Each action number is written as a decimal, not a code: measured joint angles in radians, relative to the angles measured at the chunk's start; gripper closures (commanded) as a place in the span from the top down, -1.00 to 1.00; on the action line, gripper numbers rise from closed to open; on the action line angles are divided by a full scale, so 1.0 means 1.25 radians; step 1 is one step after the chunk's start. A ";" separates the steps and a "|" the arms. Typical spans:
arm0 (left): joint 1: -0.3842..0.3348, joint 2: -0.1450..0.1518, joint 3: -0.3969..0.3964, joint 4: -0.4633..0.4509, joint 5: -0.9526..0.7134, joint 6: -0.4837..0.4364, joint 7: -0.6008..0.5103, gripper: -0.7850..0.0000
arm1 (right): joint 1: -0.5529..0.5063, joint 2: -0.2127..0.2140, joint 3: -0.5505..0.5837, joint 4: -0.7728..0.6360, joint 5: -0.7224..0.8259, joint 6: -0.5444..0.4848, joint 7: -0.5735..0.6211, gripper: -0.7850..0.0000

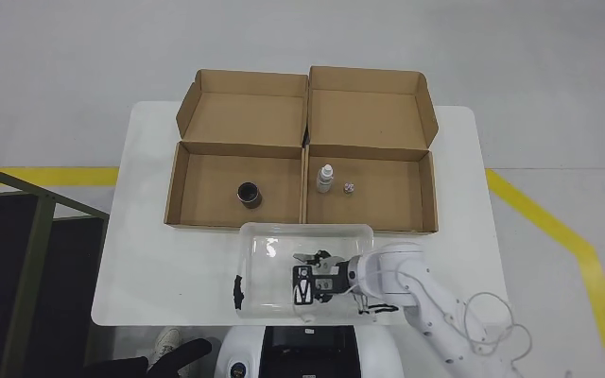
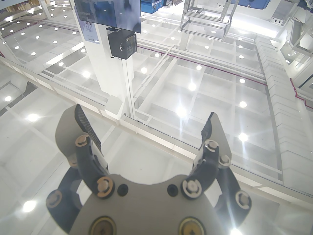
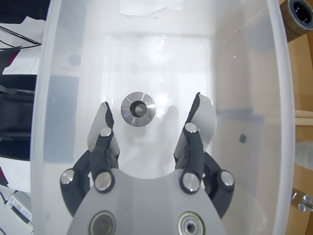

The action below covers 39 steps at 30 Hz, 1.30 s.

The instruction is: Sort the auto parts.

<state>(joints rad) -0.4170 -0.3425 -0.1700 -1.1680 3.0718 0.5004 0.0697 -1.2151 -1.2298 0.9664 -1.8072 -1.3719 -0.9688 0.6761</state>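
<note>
White table point(image 1: 142, 255) carrying two open cardboard boxes side by side and, nearer the robot, a clear plastic bin point(image 1: 284, 226). Both box lids are folded back on the far side of the table.

Left box point(image 1: 203, 189): one dark sleeve point(image 1: 250, 195), a short cylinder, stands on end near the middle of the floor.

Right box point(image 1: 392, 189): a white bottle point(image 1: 325, 178) stands upright close to the wall shared with the left box. A small metal stud point(image 1: 348, 187) lies just beside it, and the two do not touch.

Right gripper point(image 3: 152, 108): the arm enters the bin from the robot's right, as the top view shows. The jaws are spread wide and hold nothing. A metal ring point(image 3: 138, 111), a shiny disc with radial facets and a round centre hole, lies on the bin floor between the two fingers. It sits close to one finger and well apart from the other, with a thin strip of bin floor visible between the ring and the nearer finger. Whether the fingertips are down at the level of the ring cannot be told. The dark sleeve appears beyond the bin wall, on cardboard.

Left gripper point(image 2: 145, 112): points upward at a ceiling point(image 2: 185, 79) of white panels and round lights. The jaws are wide apart with nothing between them
</note>
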 measured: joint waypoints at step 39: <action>0.000 0.000 0.000 0.000 0.000 0.000 0.000 1.00 | 0.047 0.020 -0.022 -0.028 0.138 0.068 -0.027 -1.00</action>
<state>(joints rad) -0.4170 -0.3425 -0.1700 -1.1680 3.0718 0.5004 0.0697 -1.1566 -1.2053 0.9386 -1.8427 -1.1989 -0.8841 0.6426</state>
